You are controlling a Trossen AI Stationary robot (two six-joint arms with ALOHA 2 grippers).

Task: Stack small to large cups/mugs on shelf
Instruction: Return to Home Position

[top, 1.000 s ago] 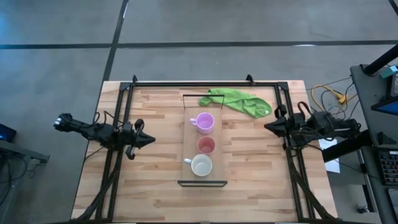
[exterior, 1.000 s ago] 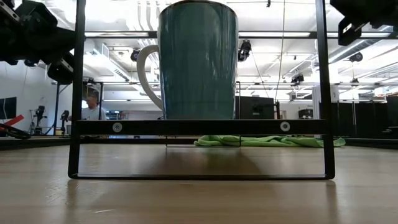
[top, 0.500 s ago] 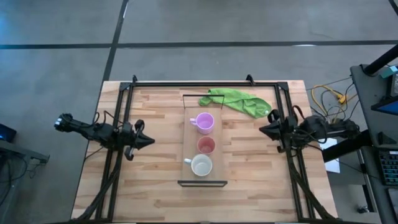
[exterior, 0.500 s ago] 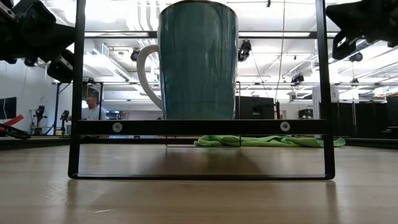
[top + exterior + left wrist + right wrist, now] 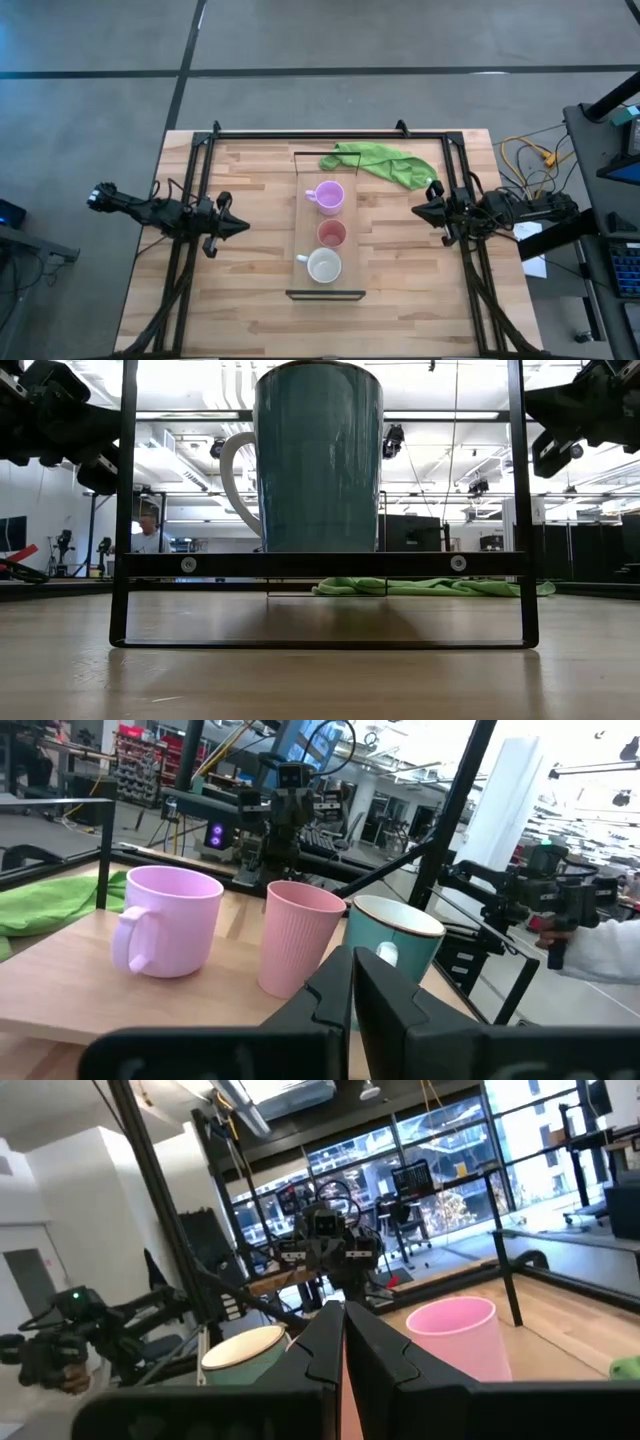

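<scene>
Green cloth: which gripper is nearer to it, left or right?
Right. The right gripper is close by the green cloth; the left gripper is far off, beyond the shelf.

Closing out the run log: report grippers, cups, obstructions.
Left gripper shut, left of shelf; right gripper shut, opposite. Purple mug, pink cup, teal mug lined on shelf. Green cloth by far end, touching no cup.

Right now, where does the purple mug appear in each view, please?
High view: purple mug, at the row's end nearest the green cloth.
Low view: not visible, behind the teal mug.
Left wrist view: purple mug, beside the pink cup.
Right wrist view: purple mug, partly hidden by the gripper.
Shared landmark: the teal mug.
</scene>
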